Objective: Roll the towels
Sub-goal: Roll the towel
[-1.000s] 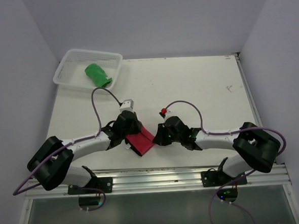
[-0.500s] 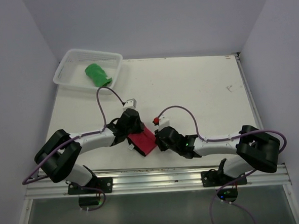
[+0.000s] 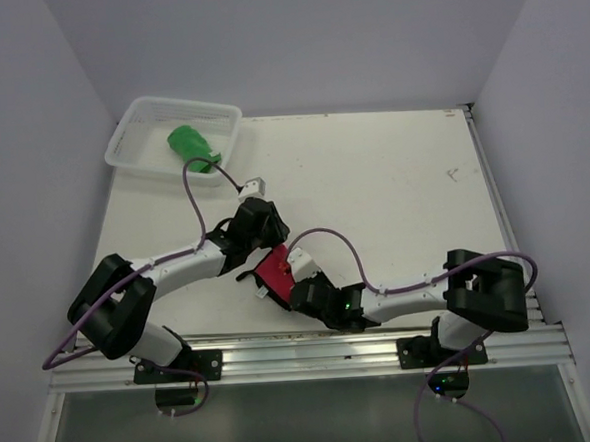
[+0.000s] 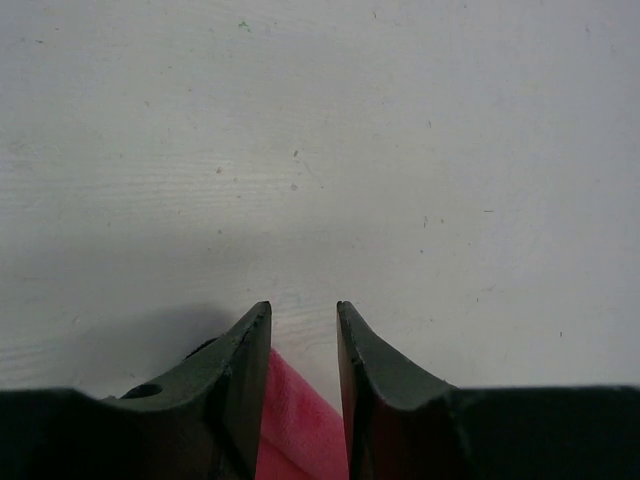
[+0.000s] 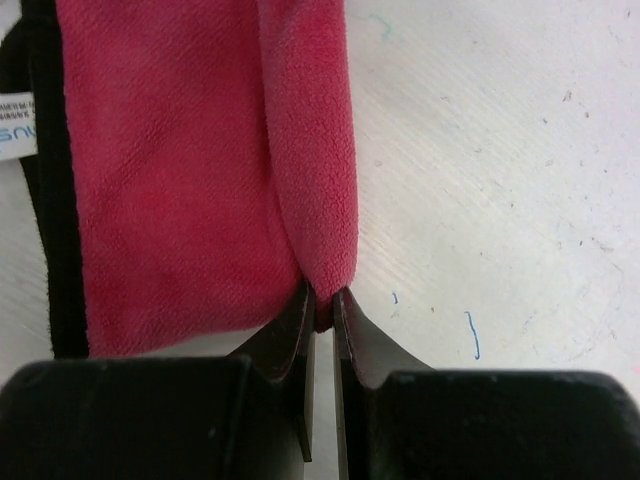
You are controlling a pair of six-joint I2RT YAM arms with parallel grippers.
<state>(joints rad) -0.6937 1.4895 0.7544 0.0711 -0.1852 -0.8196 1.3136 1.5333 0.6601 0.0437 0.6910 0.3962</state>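
Note:
The red towel (image 3: 275, 270) lies near the table's front, between my two grippers. My left gripper (image 3: 265, 245) stands over its far end; in the left wrist view its jaws (image 4: 303, 312) are partly open with the red towel (image 4: 291, 428) showing below in the gap between them, not pinched. My right gripper (image 3: 293, 283) is at the towel's near end; in the right wrist view it (image 5: 325, 297) is shut on the folded-over edge of the red towel (image 5: 180, 170), whose dark border and white label show at the left. The green towel (image 3: 192, 147) lies rolled in the basket.
The white mesh basket (image 3: 134, 126) stands at the table's far left corner. Purple cables loop above both wrists. The aluminium rail (image 3: 313, 345) runs along the near edge behind the arm bases. Walls close in the left, right and far sides.
My right gripper has turned, staying in about the same spot at the towel's near end. My left gripper has moved a little farther away. The towel now looks narrower, its edge folded over.

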